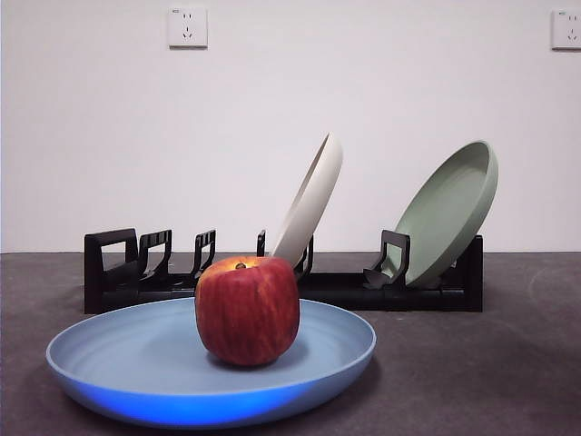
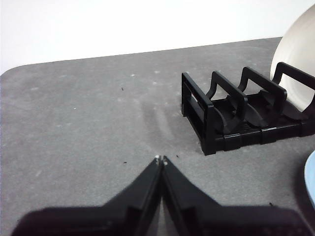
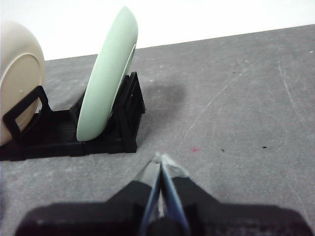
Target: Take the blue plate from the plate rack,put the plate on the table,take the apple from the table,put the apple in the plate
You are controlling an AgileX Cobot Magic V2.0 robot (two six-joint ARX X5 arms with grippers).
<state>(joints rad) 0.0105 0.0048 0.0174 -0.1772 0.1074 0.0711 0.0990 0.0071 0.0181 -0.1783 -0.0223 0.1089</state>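
The red apple sits upright in the middle of the light-blue plate, which lies flat on the dark grey table in front of the black plate rack. In the left wrist view my left gripper is shut and empty above the bare table, apart from the rack's end; a sliver of the blue plate's rim shows there. In the right wrist view my right gripper is shut and empty, near the rack's other end. Neither gripper shows in the front view.
A cream-white plate and a sage-green plate lean in the rack's slots. Both show in the right wrist view, cream and green. The rack's left slots hold nothing. A white wall stands behind.
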